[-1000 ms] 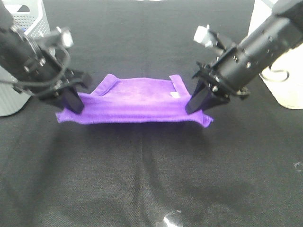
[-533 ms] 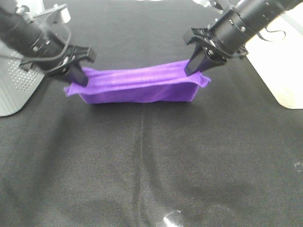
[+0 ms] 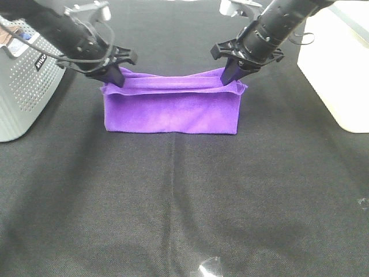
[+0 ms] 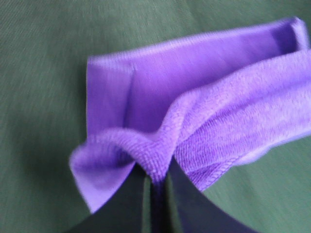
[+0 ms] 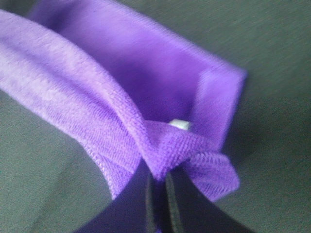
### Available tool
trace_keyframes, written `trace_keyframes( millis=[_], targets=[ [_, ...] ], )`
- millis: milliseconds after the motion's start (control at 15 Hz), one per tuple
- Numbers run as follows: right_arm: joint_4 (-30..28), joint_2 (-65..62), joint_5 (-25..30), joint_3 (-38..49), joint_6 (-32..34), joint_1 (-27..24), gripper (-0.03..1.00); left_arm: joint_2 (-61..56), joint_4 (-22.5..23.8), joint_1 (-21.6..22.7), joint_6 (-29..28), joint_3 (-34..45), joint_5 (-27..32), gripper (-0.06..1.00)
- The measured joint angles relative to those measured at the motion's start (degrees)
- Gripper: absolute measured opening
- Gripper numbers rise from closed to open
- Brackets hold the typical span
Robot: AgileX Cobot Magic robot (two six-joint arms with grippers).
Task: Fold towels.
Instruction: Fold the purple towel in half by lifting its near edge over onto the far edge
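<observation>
Two grippers held a purple towel (image 3: 171, 109) by its upper corners over the black table (image 3: 173, 208), near the grey bin (image 3: 23, 86). The left gripper (image 3: 117, 77) was clamped on the corner nearer the bin, the right gripper (image 3: 229, 74) on the corner farther from it. Both wrist views showed cloth bunched tight between closed jaws. The towel's long axis ran straight away from the bin, gripper to gripper. The doubled cloth fell below and in front of the jaws, its lower fold apparently resting on the table, though contact was hard to confirm. Neither arm was the nearer, as each had its own end. The coming fold looked to depend on both carrying the held edge together, level, across the cloth beneath.
</observation>
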Motion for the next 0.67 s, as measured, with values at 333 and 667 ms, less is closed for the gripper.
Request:
trace_keyframes(
  millis=[333,667],
  targets=[
    [-0.1,6.4,-0.9,-3.0,0.9,0.0,0.02,9.2,2.5,0.0,0.1,-8.5,-0.2,0.00],
    [0.3,9.7,-3.2,-3.1,0.9,0.0,0.04,12.8,3.4,0.2,1.4,-12.8,-0.2,0.01]
  ],
)
